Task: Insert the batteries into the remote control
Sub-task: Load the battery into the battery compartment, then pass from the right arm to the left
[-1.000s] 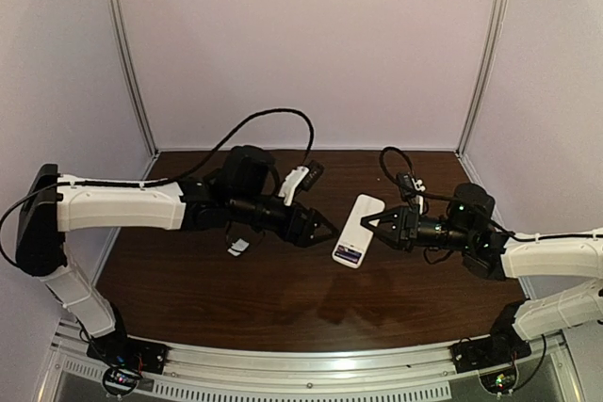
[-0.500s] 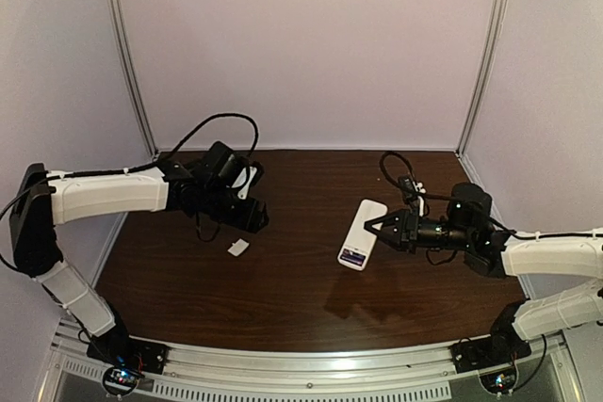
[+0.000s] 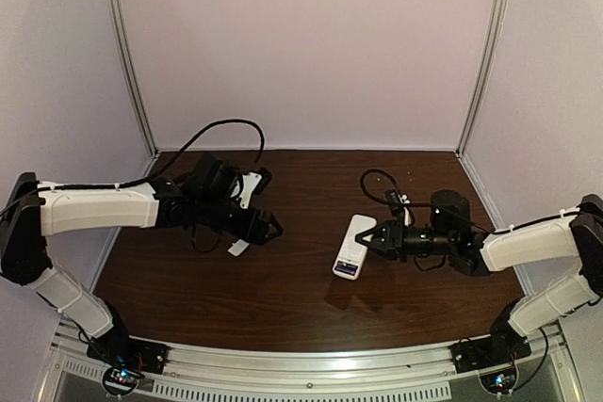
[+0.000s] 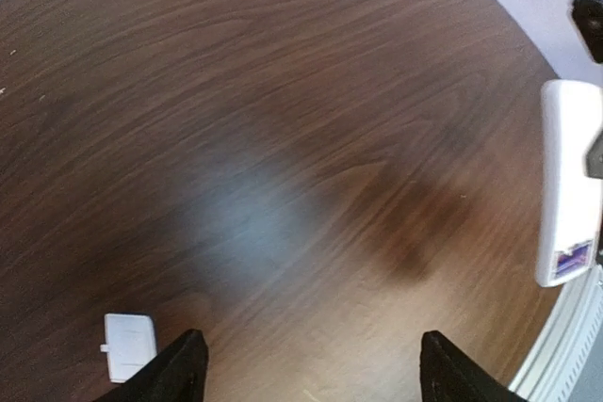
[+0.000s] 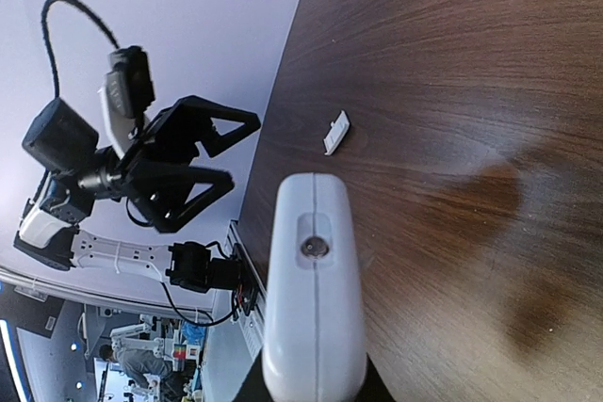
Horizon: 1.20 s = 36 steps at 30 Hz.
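The white remote control (image 3: 353, 243) hangs tilted well above the table, right of centre, with my right gripper (image 3: 373, 239) shut on its far end. A purple-blue patch, the batteries (image 3: 347, 271), shows at its near end. In the right wrist view the remote control (image 5: 314, 280) fills the lower middle, its rounded end face toward the camera and the gripper (image 5: 314, 385) clamped on its sides. My left gripper (image 3: 271, 226) is open and empty, well left of the remote. The left wrist view has the remote control (image 4: 568, 185) at the right edge, with the batteries (image 4: 572, 260) in it.
A small white cover piece (image 3: 237, 248) lies on the dark wooden table (image 3: 283, 298), just below and left of the left gripper; it appears as the cover piece (image 4: 129, 345) beside my left finger. Black cables loop behind both arms. Pale walls enclose the table.
My left gripper has drawn back to the left, away from the remote, and now sits near the white cover piece. The right gripper has shifted the remote slightly left and lower.
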Motion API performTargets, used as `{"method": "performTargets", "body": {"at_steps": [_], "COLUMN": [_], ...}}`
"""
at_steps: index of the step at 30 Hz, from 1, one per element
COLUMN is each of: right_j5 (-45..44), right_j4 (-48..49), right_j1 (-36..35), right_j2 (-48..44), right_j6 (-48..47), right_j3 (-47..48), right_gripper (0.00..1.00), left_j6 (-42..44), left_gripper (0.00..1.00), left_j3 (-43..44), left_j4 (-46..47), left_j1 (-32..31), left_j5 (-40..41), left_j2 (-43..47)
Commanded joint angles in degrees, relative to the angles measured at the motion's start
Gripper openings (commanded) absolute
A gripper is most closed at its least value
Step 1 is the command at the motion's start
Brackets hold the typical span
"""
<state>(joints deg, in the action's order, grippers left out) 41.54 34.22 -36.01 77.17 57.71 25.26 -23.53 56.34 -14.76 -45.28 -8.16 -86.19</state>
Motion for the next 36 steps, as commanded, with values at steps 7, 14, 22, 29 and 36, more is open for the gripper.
{"method": "performTargets", "body": {"at_steps": [7,14,22,29,36], "right_j5": [-7.45,-9.03,-10.04,-10.11,-10.16], "right_j4": [12.80,16.56,18.14,19.84,19.33], "right_j1": [-2.61,-4.69,-5.47,-5.56,-5.56], "right_j2": [8.15,11.41,13.47,14.77,15.00], "right_j6": [5.05,6.88,7.79,8.86,8.62], "right_j3": [1.75,2.89,3.30,3.22,2.75], "right_gripper": [0.00,0.00,0.02,0.05,0.17], "left_j6": [-2.24,-2.60,-2.58,-2.44,-1.62], "left_gripper": [0.88,0.92,0.84,0.67,0.54], "left_j3": [2.07,9.89,15.26,17.93,20.06], "left_j4": [17.16,12.32,8.18,4.18,1.02], "left_j1": [-13.44,-17.15,-17.91,-17.92,-17.87], "left_j5": [-2.41,1.65,3.99,8.09,10.23], "left_j2": [-4.57,-14.01,-19.73,-22.17,-23.99]}}
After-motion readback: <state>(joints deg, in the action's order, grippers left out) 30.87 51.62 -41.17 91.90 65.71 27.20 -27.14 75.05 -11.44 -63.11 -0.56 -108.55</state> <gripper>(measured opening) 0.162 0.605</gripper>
